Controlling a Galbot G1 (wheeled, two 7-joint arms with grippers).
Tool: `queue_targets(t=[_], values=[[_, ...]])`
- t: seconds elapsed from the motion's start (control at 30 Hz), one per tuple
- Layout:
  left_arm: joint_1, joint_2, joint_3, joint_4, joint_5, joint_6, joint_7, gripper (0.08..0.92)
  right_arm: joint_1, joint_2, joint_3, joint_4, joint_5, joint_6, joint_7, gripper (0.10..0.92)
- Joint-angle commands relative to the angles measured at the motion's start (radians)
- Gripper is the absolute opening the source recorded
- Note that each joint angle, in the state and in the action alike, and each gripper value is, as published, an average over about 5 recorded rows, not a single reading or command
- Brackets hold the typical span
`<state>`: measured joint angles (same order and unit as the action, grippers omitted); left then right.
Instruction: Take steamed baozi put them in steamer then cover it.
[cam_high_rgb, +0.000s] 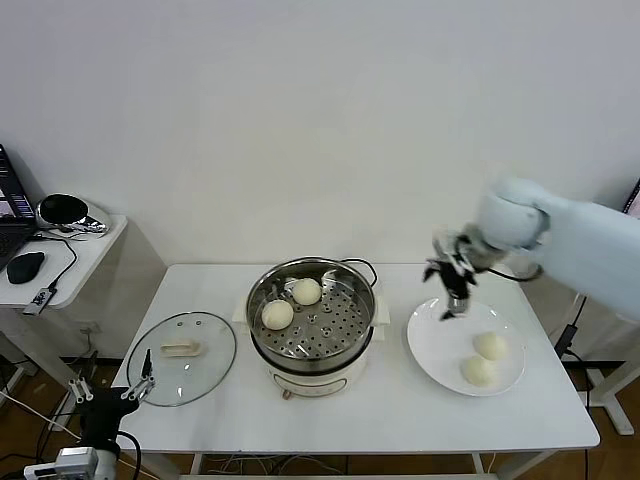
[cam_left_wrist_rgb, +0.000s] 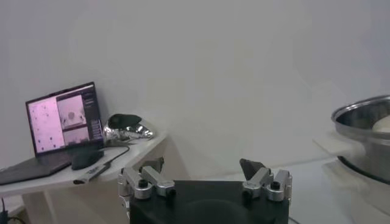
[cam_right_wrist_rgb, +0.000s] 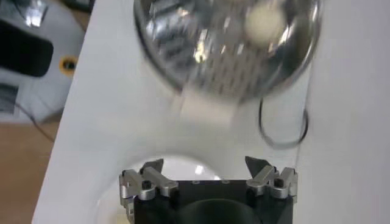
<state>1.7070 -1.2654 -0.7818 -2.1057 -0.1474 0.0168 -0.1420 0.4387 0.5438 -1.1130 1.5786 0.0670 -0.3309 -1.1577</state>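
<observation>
The steel steamer (cam_high_rgb: 312, 318) stands mid-table on its white base with two cream baozi (cam_high_rgb: 306, 291) (cam_high_rgb: 277, 314) on its perforated tray. Two more baozi (cam_high_rgb: 490, 345) (cam_high_rgb: 478, 371) lie on the white plate (cam_high_rgb: 436, 352) to the right. My right gripper (cam_high_rgb: 452, 296) is open and empty, hanging over the plate's far edge, between steamer and plate. In the right wrist view the steamer (cam_right_wrist_rgb: 201, 55) holds one visible baozi (cam_right_wrist_rgb: 264, 22). The glass cover (cam_high_rgb: 182, 357) with cream handle lies flat left of the steamer. My left gripper (cam_high_rgb: 110, 392) is open and empty, parked well above table height by the table's front-left corner.
A side desk (cam_high_rgb: 80, 250) at the left holds a laptop (cam_left_wrist_rgb: 61, 119), a mouse and a shiny dark object. The steamer's black cord (cam_right_wrist_rgb: 281, 125) loops behind the pot. The steamer's rim (cam_left_wrist_rgb: 365, 119) shows in the left wrist view.
</observation>
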Motion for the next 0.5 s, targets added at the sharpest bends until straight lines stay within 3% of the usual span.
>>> queue_targets(t=[0.03,0.5], values=[[0.004,-0.003,0.0,0.0,0.005,0.001,-0.001,0.823,-0.304,-0.195,0.143,0.025,-0.231,0.088,0.003,0.823],[0.018,-0.008,-0.008,-0.005,0.01,0.001,-0.001,0.823,-0.568,-0.096,0.325,-0.114,-0.285,0.079,0.047,0.823]])
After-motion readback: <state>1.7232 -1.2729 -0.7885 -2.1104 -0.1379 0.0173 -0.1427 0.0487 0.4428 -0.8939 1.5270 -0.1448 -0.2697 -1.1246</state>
